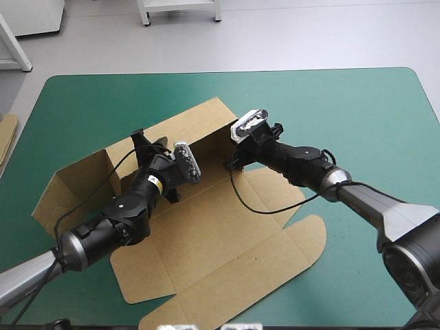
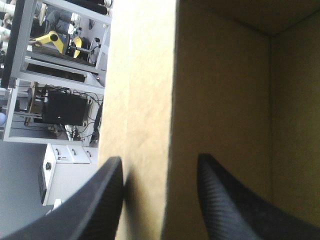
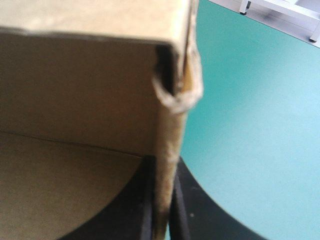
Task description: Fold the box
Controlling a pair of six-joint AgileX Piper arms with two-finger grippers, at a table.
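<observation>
Right wrist view: box (image 3: 75,100) wall tight in right tool (image 3: 164,162); left tool (image 2: 160,159) wide.

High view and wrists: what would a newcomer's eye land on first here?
The brown box lies half-built in the middle of the teal-green cover, its far wall raised. The right gripper is shut on the board beside a crumpled corner. The left gripper straddles the raised wall, fingers apart.

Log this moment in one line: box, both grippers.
brown cardboard box: far wall raised, near flaps flat | left gripper: open, straddling wall | right gripper: shut on wall's end
</observation>
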